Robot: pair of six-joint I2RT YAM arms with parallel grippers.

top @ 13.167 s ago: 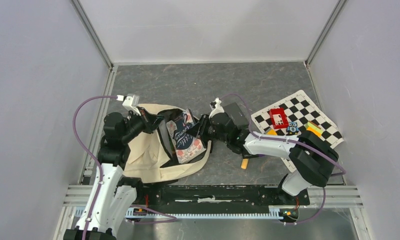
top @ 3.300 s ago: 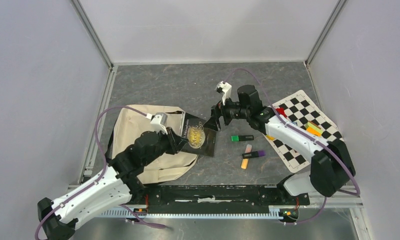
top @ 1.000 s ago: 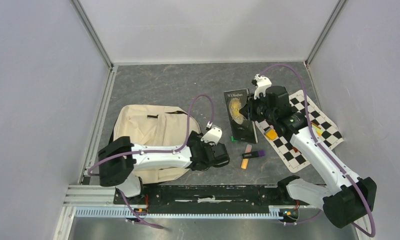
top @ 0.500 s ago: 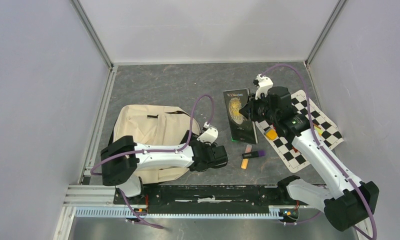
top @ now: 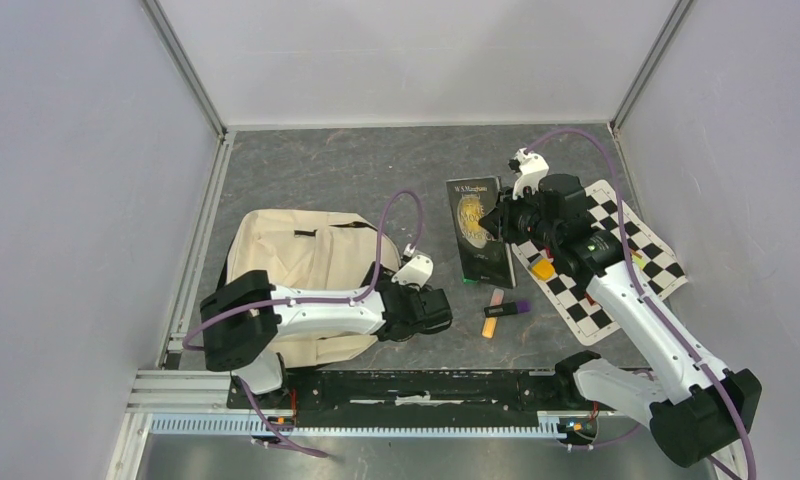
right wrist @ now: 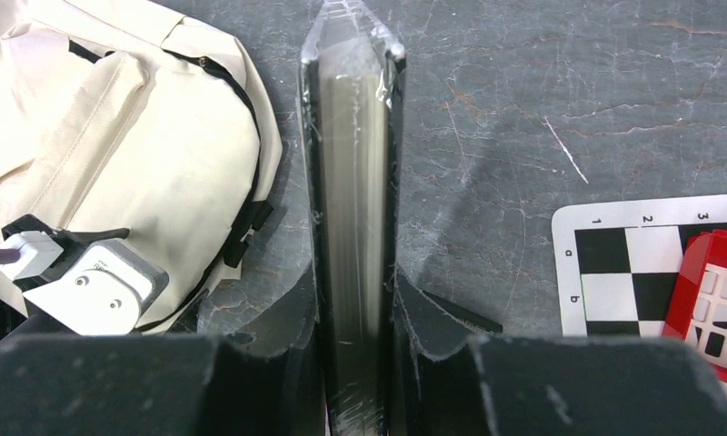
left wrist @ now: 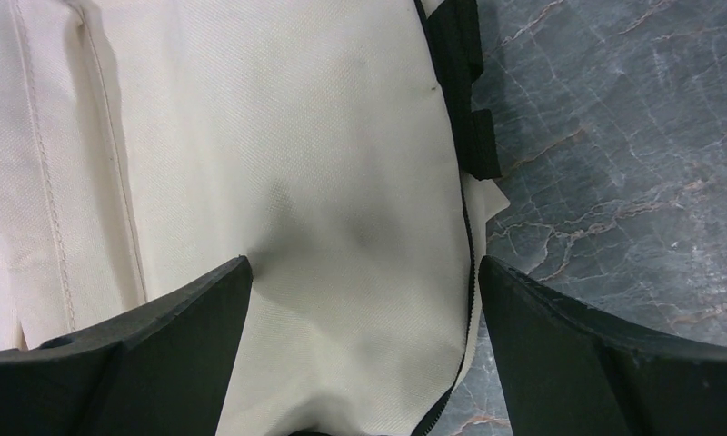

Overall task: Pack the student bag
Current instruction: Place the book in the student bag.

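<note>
The student bag (top: 296, 265), cream with black zipper trim, lies flat on the left of the table. My left gripper (top: 428, 312) hovers open over its right edge. In the left wrist view both wide-apart fingers (left wrist: 160, 345) frame cream fabric (left wrist: 278, 136) and the zipper edge (left wrist: 470, 245), with nothing between them. My right gripper (top: 498, 222) is shut on a black book with gold lettering (top: 476, 235), held above the table right of the bag. The right wrist view shows the book (right wrist: 351, 136) edge-on between the jaws, with the bag (right wrist: 114, 154) beyond it.
A green highlighter (top: 468, 279) peeks from under the book, with a pink one (top: 496, 296), a purple one (top: 506, 309) and an orange one (top: 490, 328) nearby. A checkered mat (top: 616, 255) at the right carries a red block (right wrist: 714, 300) and small items. Walls enclose the table.
Over the last second my left gripper slid slightly left along the bag's edge; the right barely moved. Three seconds ago the book was at the bag; now it is held off to the right.
</note>
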